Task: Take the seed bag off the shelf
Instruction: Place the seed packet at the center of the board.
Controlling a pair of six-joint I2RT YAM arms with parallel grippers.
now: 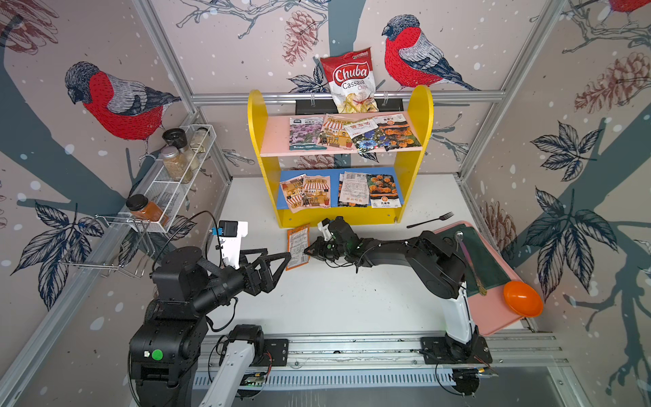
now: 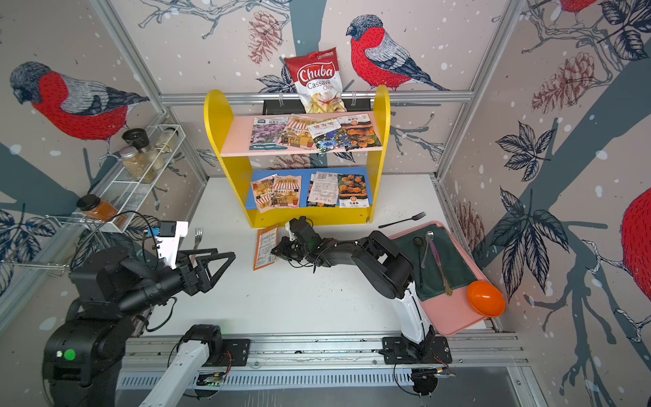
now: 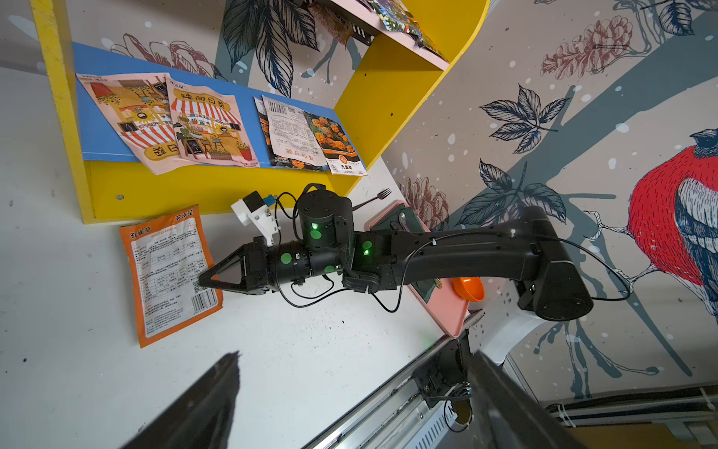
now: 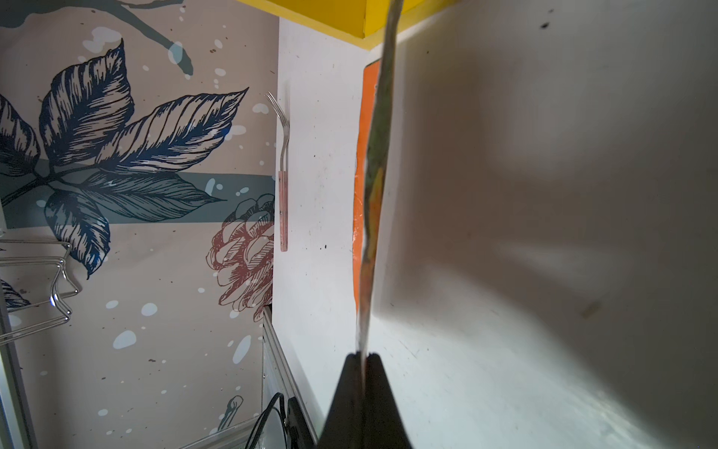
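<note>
The yellow shelf [image 1: 255, 134] [image 2: 213, 130] [image 3: 58, 116] stands at the back, with several seed bags lying on its pink upper board [image 1: 278, 135] and blue lower board [image 1: 334, 174]. An orange seed bag [image 1: 297, 246] [image 2: 265, 248] [image 3: 171, 272] [image 4: 373, 175], printed back up, is off the shelf, low over the white table in front of its base. My right gripper [image 1: 307, 251] [image 2: 274, 251] [image 3: 202, 280] [image 4: 363, 355] is shut on that bag's right edge. My left gripper [image 1: 278, 253] [image 2: 225, 252] [image 3: 353, 353] stands open just left of the bag, holding nothing.
A Chuba chips bag [image 1: 350, 81] hangs behind the shelf. A white wire spice rack [image 1: 169, 179] with jars is on the left wall. A pink tray [image 1: 500, 317] with green cloth and orange bowl [image 1: 523, 294] sits right. A black fork [image 1: 431, 220] and a metal fork [image 2: 198, 236] lie on the table.
</note>
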